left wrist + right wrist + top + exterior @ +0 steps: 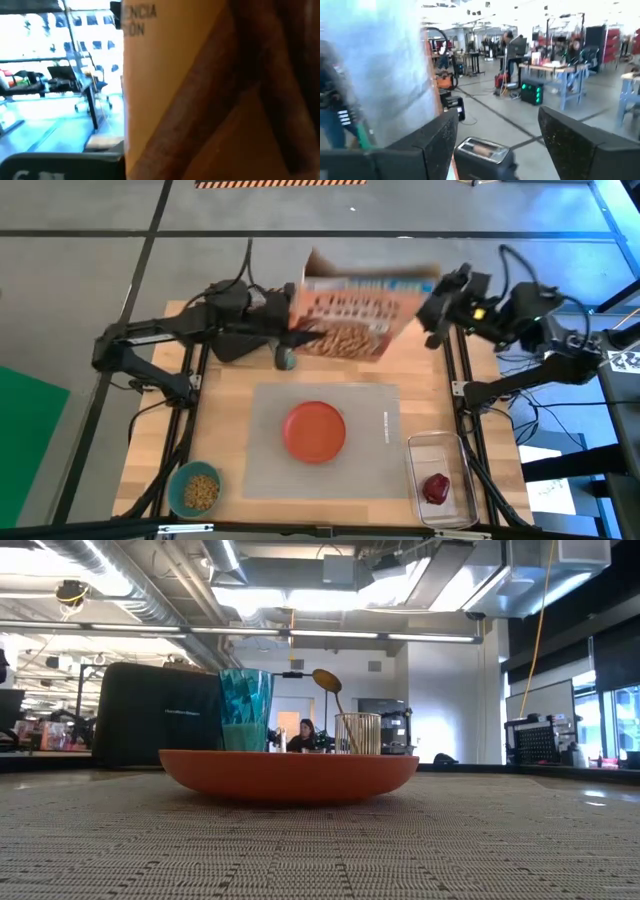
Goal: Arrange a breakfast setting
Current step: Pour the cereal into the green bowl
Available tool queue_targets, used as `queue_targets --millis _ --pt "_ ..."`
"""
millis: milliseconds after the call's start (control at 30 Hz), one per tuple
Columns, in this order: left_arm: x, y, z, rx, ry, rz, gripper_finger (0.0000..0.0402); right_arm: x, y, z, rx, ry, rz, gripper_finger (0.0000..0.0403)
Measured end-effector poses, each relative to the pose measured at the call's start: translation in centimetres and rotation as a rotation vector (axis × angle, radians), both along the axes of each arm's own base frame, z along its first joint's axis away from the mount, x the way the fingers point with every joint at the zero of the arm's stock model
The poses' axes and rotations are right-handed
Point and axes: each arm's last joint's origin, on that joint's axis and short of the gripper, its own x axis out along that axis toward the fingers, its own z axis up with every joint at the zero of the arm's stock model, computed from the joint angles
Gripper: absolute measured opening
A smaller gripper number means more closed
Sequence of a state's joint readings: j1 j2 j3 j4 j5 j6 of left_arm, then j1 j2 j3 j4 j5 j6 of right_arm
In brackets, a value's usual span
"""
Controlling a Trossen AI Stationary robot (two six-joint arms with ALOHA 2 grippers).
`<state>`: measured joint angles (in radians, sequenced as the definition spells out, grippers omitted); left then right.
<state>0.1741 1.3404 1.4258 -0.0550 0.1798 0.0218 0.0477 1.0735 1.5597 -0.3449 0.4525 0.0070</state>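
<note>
The left end effector pinches a printed cardboard cereal box above the surface's far edge; the right end effector, fingers spread, hovers beside it. The round orange plate sits mid-placemat, on the grey rectangular placemat.

Overhead and table-level views share the orange plate; wrist views face outward.

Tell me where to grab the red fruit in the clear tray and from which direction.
Come straight down from above. The red fruit sits low inside the clear tray, whose walls block a sideways approach. Close across the fruit's narrower middle, lined up with the tray's long direction, where there looks to be more free room.
</note>
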Motion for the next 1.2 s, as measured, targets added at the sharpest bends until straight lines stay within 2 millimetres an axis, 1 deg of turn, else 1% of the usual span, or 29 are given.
queue_targets --millis 133,267,333,400,467,600,700,833,900,967,1033,1067,1133,1200 --pt "1.7 1.9 -0.2 -0.099 -0.107 0.039 0.0113 -3.0 -1.1 0.9 -0.053 -0.043 -0.046 0.0277" --pt "3.1 3.6 -1.4 -0.149 -0.100 0.084 0.0113 -6.8 -1.7 2.0 -0.102 -0.132 -0.026 0.0287" --pt "3.7 4.2 -2.2 -0.154 -0.073 0.089 0.0113 -7.8 -1.8 2.2 -0.133 -0.154 0.032 0.0291" --pt "4.4 4.6 -2.8 -0.139 -0.061 0.050 0.0113 -8.5 -1.9 2.3 -0.138 -0.168 0.072 0.0295" --pt "5.1 4.9 -3.4 -0.108 -0.062 -0.002 0.0113 -8.4 -2.1 2.0 -0.133 -0.136 0.086 0.0298" --pt "6.1 5.1 -3.8 -0.076 -0.112 -0.051 0.0113 -6.9 -2.8 1.0 -0.100 -0.037 0.148 0.0305" --pt "6.4 5.2 -4.1 -0.044 -0.121 -0.052 0.0113 -5.9 -3.4 0.5 -0.085 0.013 0.148 0.0314" --pt "6.7 5.1 -4.4 0.015 -0.110 -0.092 0.0113 -4.5 -3.7 0.2 -0.072 0.035 0.256 0.0327" --pt "6.7 5.0 -4.5 0.027 -0.102 -0.102 0.0113 -3.7 -3.9 0.0 -0.071 0.053 0.304 0.0329" --pt "6.7 5.0 -4.6 0.031 -0.088 -0.100 0.0113 -3.0 -4.1 -0.3 -0.064 0.074 0.309 0.0324" --pt "6.7 5.1 -4.9 0.020 -0.064 -0.082 0.0113 -2.3 -4.3 -0.5 -0.061 0.090 0.316 0.0301" --pt "6.7 5.2 -5.0 0.015 -0.053 -0.071 0.0113 -2.0 -4.4 -0.6 -0.062 0.098 0.329 0.0283" --pt "6.7 5.2 -5.2 0.007 -0.033 -0.068 0.0113 -1.5 -4.5 -0.8 -0.058 0.109 0.356 0.0230" --pt "6.8 5.2 -5.2 0.002 -0.029 -0.072 0.0113 -1.1 -4.6 -1.0 -0.058 0.116 0.380 0.0165"
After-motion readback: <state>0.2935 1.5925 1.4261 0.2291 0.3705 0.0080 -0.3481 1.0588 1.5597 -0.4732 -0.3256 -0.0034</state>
